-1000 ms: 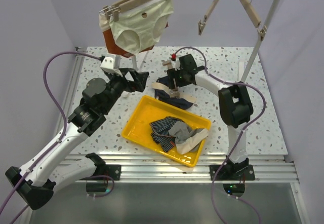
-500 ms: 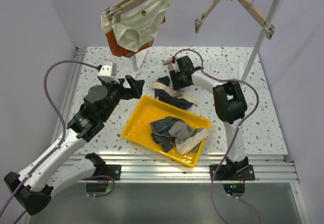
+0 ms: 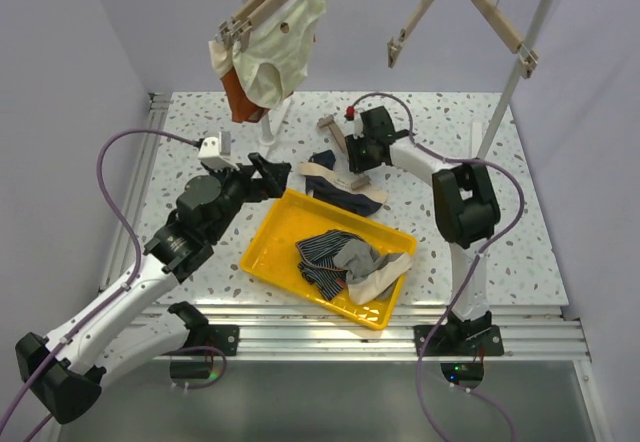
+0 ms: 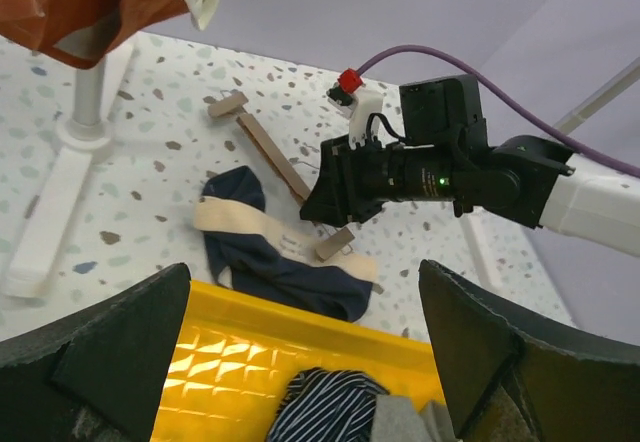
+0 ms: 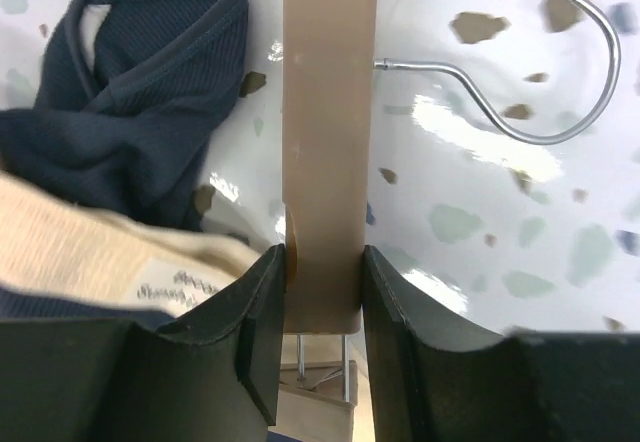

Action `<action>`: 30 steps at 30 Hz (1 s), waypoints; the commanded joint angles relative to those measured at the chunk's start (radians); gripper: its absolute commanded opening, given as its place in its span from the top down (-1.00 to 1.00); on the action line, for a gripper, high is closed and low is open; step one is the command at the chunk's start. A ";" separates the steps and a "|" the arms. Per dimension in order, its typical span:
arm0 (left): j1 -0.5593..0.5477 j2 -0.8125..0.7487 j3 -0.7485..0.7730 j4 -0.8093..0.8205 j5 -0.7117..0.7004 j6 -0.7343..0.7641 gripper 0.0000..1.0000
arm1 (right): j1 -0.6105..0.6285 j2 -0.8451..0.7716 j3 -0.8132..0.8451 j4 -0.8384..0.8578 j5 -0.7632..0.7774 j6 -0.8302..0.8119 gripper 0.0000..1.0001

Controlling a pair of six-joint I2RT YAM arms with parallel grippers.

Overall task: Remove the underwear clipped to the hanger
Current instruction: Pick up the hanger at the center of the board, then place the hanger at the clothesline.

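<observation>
The speckled table (image 3: 470, 232) carries a white rack (image 3: 528, 37) at its far side. From the rack's bar hang a cream brief (image 3: 283, 47) and an orange-red brief (image 3: 237, 97), both clipped to wooden hangers, and two bare hangers (image 3: 460, 12) hang further right. A yellow tray (image 3: 268, 237) sits near the arms with a striped navy brief (image 3: 322, 252) and a grey-white one (image 3: 370, 267) in it. Just beyond the tray's far edge a navy brief (image 3: 340, 192) with a cream waistband lies on the table, no longer attached to the wooden hanger (image 5: 330, 142) that lies flat.

The right end effector (image 5: 322, 332) is narrowed onto that hanger's wooden arm, both fingers (image 5: 262, 332) touching its sides; the navy brief lies just left of them in the wrist view. The left end effector (image 4: 300, 362) is spread wide and holds nothing, hovering over the tray's far edge, with the navy brief just ahead.
</observation>
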 commanded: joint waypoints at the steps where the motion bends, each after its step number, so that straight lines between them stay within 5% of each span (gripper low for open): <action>1: 0.008 0.012 -0.082 0.195 0.024 -0.139 -1.00 | -0.037 -0.199 -0.033 0.094 -0.062 -0.096 0.94; 9: 0.027 0.133 -0.237 0.590 0.139 -0.390 -1.00 | -0.086 -0.443 -0.210 0.085 -0.192 -0.347 1.00; 16: 0.035 0.322 -0.251 0.907 0.257 -0.443 -0.97 | -0.090 -0.727 -0.428 0.091 -0.255 -0.501 1.00; 30: -0.017 0.543 -0.184 1.124 0.328 -0.475 -0.88 | -0.002 -1.097 -0.683 0.125 -0.288 -0.618 1.00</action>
